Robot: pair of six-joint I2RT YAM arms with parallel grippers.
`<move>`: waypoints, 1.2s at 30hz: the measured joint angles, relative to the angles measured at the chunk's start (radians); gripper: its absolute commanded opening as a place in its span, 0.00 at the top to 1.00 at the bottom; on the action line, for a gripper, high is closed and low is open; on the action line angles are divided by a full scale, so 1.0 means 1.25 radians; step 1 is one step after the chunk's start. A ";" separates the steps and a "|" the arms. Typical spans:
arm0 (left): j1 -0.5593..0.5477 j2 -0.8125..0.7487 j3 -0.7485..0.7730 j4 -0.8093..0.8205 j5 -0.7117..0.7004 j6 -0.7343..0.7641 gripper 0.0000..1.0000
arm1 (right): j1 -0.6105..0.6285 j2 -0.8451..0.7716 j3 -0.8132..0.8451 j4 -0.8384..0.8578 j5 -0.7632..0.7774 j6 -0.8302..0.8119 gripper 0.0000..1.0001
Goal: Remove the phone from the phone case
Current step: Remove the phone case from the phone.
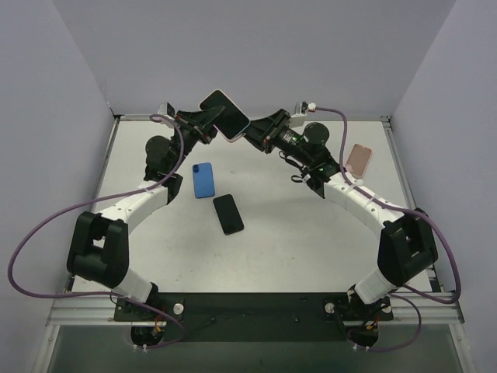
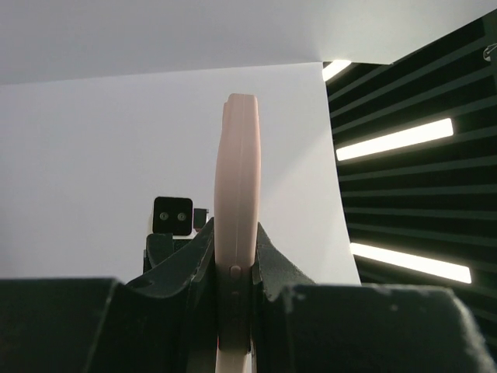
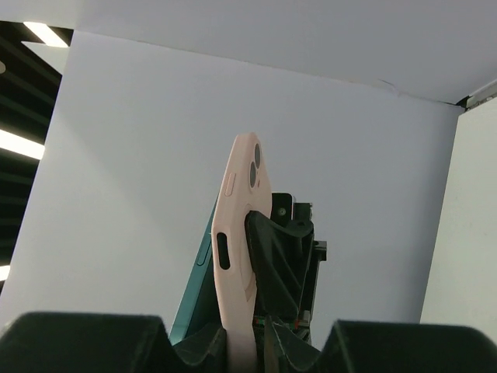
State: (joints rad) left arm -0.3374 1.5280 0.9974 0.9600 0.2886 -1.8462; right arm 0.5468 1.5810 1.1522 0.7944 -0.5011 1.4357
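Phone (image 1: 225, 114) in its pink phone case (image 2: 235, 194) is held in the air at 12 o'clock over the table (image 1: 295, 249), screen side turned towards the overhead camera. It is clamped from both ends. The left gripper (image 2: 235, 241) is closed down narrow on the case edges at the 9 o'clock end. The right gripper (image 3: 247, 342) is closed narrower still on the case at the 3 o'clock end.

A two-ended hold probably lets one side be braced while the other is flexed or peeled. Lifting it off the table leaves room for the phone to come out.

In the right wrist view, a dark teal edge (image 3: 198, 291) sits at 8 o'clock of the case. This is the phone side lifting off the shell. Separation is judged as well under way, with one side of the phone already out.

A blue phone (image 1: 203, 179) and a black phone (image 1: 228, 214) lie flat near table centre. Another pink one (image 1: 359, 158) lies at 2 o'clock. All are well apart from the held one, so they are out of the way.
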 measured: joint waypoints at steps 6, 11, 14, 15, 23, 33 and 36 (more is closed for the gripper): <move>-0.002 0.013 0.000 0.003 0.030 -0.005 1.00 | -0.028 0.018 0.019 0.004 -0.111 -0.021 0.79; -0.009 0.030 0.000 0.035 0.027 -0.025 1.00 | -0.040 0.048 0.062 0.000 -0.180 -0.027 0.85; -0.017 0.044 0.000 0.038 0.026 -0.027 1.00 | -0.049 0.053 0.048 0.025 -0.199 -0.018 1.00; -0.022 0.049 0.000 0.037 0.026 -0.029 1.00 | -0.054 0.051 0.033 0.043 -0.205 -0.014 1.00; -0.068 0.087 -0.070 0.045 0.031 -0.031 1.00 | -0.089 0.008 -0.147 0.136 -0.222 0.031 1.00; -0.131 0.198 -0.193 0.081 0.069 -0.054 0.75 | -0.108 -0.088 -0.330 -0.099 -0.197 -0.084 1.00; -0.158 0.222 -0.218 0.095 0.078 -0.053 0.70 | -0.113 -0.128 -0.381 -0.158 -0.184 -0.126 1.00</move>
State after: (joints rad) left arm -0.5346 1.8057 0.7250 1.0786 0.3862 -1.9121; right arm 0.4061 1.4208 0.6765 0.5964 -0.7315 1.2778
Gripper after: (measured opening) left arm 0.291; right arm 0.107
